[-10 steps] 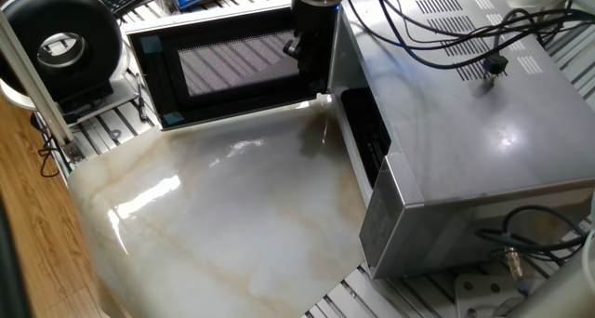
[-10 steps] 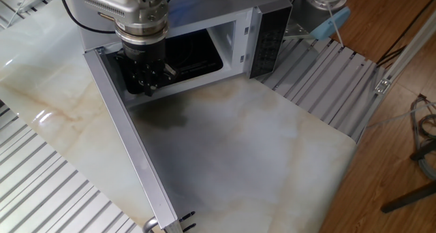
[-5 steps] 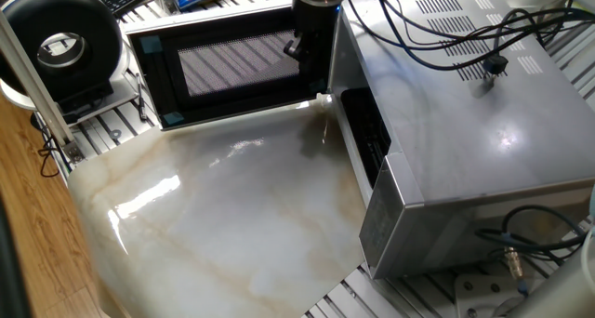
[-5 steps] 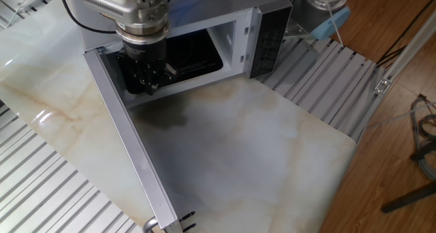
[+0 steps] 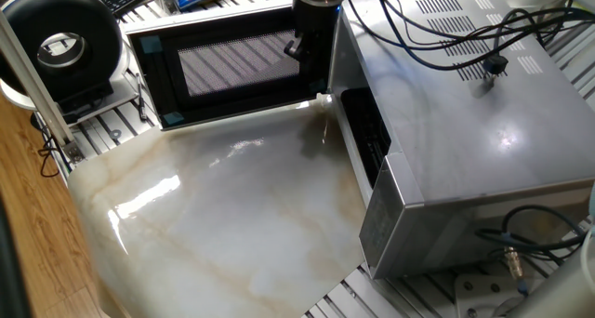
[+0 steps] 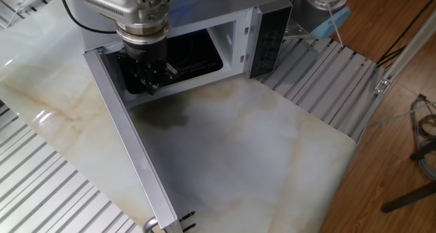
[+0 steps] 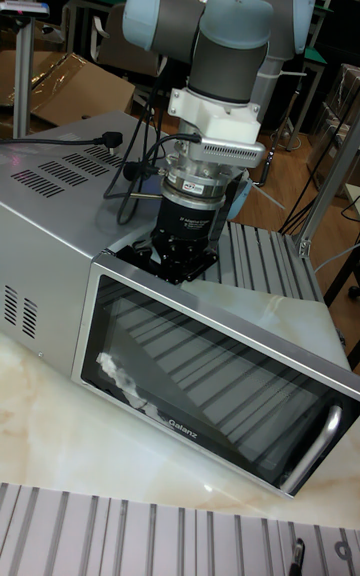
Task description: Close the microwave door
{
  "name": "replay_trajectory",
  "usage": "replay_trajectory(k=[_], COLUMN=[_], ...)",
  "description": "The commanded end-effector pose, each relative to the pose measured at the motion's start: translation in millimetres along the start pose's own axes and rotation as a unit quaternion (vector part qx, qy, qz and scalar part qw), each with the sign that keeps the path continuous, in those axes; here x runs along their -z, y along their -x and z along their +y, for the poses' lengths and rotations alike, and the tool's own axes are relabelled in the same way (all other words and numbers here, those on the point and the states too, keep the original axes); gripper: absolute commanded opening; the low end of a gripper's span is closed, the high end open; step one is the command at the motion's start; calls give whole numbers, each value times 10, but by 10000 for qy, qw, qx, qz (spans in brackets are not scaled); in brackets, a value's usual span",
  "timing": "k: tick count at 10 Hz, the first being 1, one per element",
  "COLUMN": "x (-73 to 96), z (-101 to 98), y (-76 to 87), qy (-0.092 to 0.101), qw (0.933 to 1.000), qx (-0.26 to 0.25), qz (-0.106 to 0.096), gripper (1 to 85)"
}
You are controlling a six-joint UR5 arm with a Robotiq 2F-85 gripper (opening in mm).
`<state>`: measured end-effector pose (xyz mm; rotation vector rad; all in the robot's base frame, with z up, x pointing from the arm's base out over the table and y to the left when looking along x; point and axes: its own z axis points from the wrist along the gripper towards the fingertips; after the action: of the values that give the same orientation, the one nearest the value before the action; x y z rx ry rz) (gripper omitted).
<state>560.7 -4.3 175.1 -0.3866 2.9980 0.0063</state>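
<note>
The microwave (image 5: 465,104) lies along the right side, its dark cavity (image 6: 191,56) exposed. The microwave door (image 5: 232,62) stands swung wide open and shows its black-framed mesh window. In the tall fixed view the microwave door (image 7: 210,391) shows its dark glass front, with the bar handle (image 7: 316,448) at its free end. My gripper (image 5: 299,50) hangs just inside the door near the hinge end, in front of the cavity. The dark fingers of my gripper (image 6: 150,88) look closed together with nothing between them. The door's top edge stands higher than the tips of my gripper (image 7: 183,266).
A round black-and-white device (image 5: 60,44) stands left of the door's free end. Black cables (image 5: 446,39) trail over the microwave's top. The marble tabletop (image 5: 232,225) spreads in front of the cavity. Slatted metal rails (image 6: 327,76) edge it, with wooden floor beyond.
</note>
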Motion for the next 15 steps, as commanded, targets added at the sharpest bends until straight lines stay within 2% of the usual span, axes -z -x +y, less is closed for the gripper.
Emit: replay_trajectory(k=[1, 2, 3, 6, 8, 10, 12, 15], x=[17, 22, 29, 37, 22, 16, 15, 13], z=[47, 18, 43, -31, 23, -12, 1, -38], y=[145, 223, 291, 357, 216, 136, 103, 64], qy=[99, 38, 82, -74, 47, -21, 8, -63], qw=[9994, 9988, 9980, 9967, 9986, 9987, 9991, 9993], qx=[193, 240, 279, 425, 308, 432, 369, 343], qz=[-281, -431, -565, -687, -418, -262, -199, -122], gripper=[10, 10, 10, 10, 10, 10, 10, 10])
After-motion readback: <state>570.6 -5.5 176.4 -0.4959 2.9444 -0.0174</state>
